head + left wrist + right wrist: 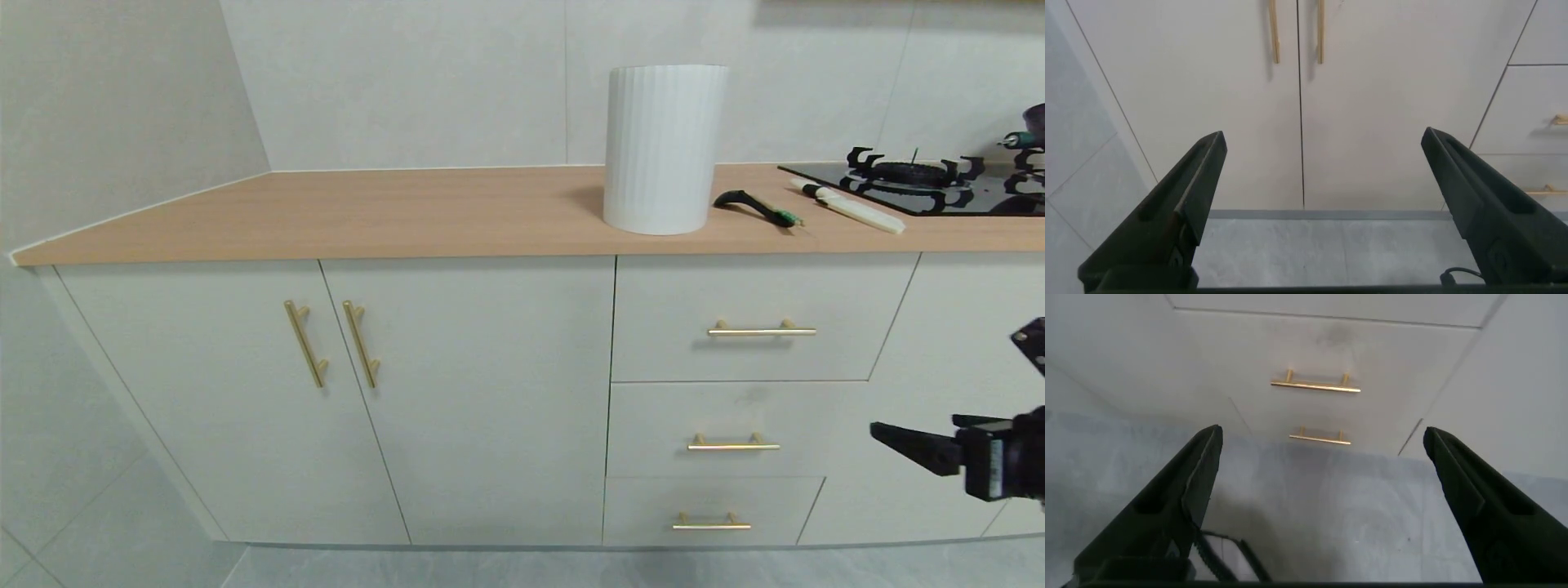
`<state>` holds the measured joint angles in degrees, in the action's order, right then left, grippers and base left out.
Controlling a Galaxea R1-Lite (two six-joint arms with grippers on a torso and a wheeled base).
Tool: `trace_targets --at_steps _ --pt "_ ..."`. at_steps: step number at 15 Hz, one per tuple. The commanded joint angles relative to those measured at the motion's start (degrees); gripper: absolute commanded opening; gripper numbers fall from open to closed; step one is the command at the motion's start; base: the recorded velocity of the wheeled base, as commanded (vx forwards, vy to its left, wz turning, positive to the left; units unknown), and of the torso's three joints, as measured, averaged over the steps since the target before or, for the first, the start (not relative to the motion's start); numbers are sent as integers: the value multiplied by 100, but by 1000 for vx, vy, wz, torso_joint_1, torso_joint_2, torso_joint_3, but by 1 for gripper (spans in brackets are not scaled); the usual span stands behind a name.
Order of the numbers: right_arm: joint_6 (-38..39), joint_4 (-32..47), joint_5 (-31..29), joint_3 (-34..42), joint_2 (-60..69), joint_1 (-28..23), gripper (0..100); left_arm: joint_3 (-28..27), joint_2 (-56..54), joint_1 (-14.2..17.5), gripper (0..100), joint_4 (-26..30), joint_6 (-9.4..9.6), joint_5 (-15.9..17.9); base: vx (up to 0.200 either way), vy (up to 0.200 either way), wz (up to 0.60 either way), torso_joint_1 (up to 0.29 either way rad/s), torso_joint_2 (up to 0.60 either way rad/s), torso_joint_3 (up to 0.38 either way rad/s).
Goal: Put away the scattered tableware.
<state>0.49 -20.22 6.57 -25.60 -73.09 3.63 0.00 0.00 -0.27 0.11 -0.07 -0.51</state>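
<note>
Kitchen bench (367,212) with the tableware to be put away. Two utensils lie flat on the bench: a black-handled utensil (755,206) just beside a tall white ribbed canister (661,151), and a pale, slender utensil (849,208) at the front corner of the gas hob (906,173); whether it overlaps the glass cannot be told. The canister stands upright and its contents are hidden by its rim. The drawers (751,318) and the double-door cupboard (326,392) below are closed, so their contents are hidden too. The left gripper (1323,139) hangs low before the cupboard doors and the right gripper (1321,434) low before the drawers; both have their fingers spread wide and hold nothing, well below the bench top. Likely hazards: an arm rising toward the black-handled utensil could tip the canister; thin utensils lying flat may skid away under closing fingers; the pale one could be pushed onto the hob.
</note>
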Motion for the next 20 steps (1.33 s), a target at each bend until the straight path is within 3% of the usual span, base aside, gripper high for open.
trace_targets --at_steps 1,4,7,11,15,20 --pt "48 -869 -24 -182 -1875 146 100 0 0 0 100 7 -1 -2 0 0 0 0 0 0" --pt "145 -1440 -24 -437 -2736 146 100 0 0 0 100 -2 -1 -2 0 0 0 0 0 0" --pt "162 -1520 -24 -1000 -3457 173 100 0 0 0 100 -2 -1 -2 0 0 0 0 0 0" --pt "215 -1924 -15 -1087 -4415 349 100 0 0 0 100 -2 -1 -2 0 0 0 0 0 0" --pt "294 -3383 -174 -912 -5268 454 100 0 0 0 100 7 -1 -2 0 0 0 0 0 0" --pt "452 -4148 -666 -1167 -6076 454 100 0 0 0 100 -2 -1 -2 0 0 0 0 0 0"
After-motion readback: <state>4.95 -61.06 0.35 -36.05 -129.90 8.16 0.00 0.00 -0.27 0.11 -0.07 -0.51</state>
